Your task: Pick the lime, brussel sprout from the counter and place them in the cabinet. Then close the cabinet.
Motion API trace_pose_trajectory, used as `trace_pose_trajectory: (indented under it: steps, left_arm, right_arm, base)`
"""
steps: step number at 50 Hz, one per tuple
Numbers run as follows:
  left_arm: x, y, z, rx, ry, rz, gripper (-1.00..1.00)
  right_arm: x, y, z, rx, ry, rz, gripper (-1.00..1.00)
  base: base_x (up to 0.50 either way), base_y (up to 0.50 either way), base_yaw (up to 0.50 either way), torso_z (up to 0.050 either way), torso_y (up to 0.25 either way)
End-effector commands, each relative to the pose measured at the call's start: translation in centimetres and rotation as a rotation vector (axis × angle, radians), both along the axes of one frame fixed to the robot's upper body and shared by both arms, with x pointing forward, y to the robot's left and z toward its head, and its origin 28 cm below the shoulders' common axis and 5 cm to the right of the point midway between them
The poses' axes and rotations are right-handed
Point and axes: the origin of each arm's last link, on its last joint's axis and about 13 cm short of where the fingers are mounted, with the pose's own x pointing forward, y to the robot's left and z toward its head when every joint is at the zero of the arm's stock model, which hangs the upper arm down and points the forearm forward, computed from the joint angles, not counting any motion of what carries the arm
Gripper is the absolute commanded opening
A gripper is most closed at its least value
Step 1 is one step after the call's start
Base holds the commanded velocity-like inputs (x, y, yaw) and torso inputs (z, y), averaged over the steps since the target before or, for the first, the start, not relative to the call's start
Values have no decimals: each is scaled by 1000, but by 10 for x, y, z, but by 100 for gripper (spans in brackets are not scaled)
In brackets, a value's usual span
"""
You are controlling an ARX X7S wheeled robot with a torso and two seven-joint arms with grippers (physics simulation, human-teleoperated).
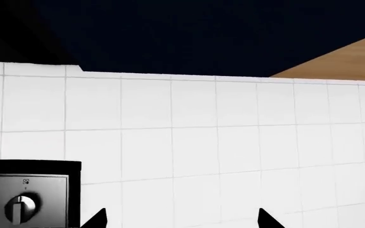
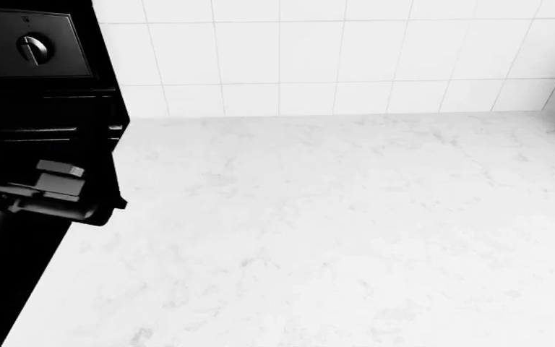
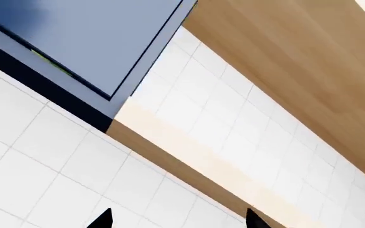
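The left arm (image 2: 27, 195) reaches in over the left edge of the bench, dark and blocky, its claw visible in the head view. In the wrist views, the left claw (image 1: 182, 219) and right claw (image 3: 179, 219) each show two black fingertips spread apart, seemingly empty.

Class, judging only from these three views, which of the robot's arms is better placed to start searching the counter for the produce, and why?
Left, tentatively. Only the left arm shows over the counter edge; neither fruit is visible, and both wrist cameras face tiled wall.
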Motion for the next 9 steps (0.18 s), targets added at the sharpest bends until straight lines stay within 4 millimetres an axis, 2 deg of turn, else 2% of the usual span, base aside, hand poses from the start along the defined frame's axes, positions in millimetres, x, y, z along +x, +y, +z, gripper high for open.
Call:
trace_pose_trajectory:
  steps: [1,2,3,6,9]
  left_arm:
    - [-14,6,6,7,-105,151,100]
    - [-15,6,8,0,-119,176,100]
    - [-15,7,9,-11,-134,205,100]
    - [-16,10,9,-16,-153,273,100]
    - [-17,11,8,-14,-172,332,100]
  right_arm:
    - [-8,-8,-9,2,-319,-11,100]
    - [-16,-35,-9,147,-275,-102,100]
    - [-24,-43,-11,238,-235,-189,100]
    - [-26,-34,-18,274,-220,-170,100]
    - [-30,-38,-24,327,-245,-213,100]
  base:
    - [0,0,0,0,0]
    - [0,0,0,0,0]
    - [0,0,0,0,0]
    - [0,0,0,0,0]
    - [0,0,0,0,0]
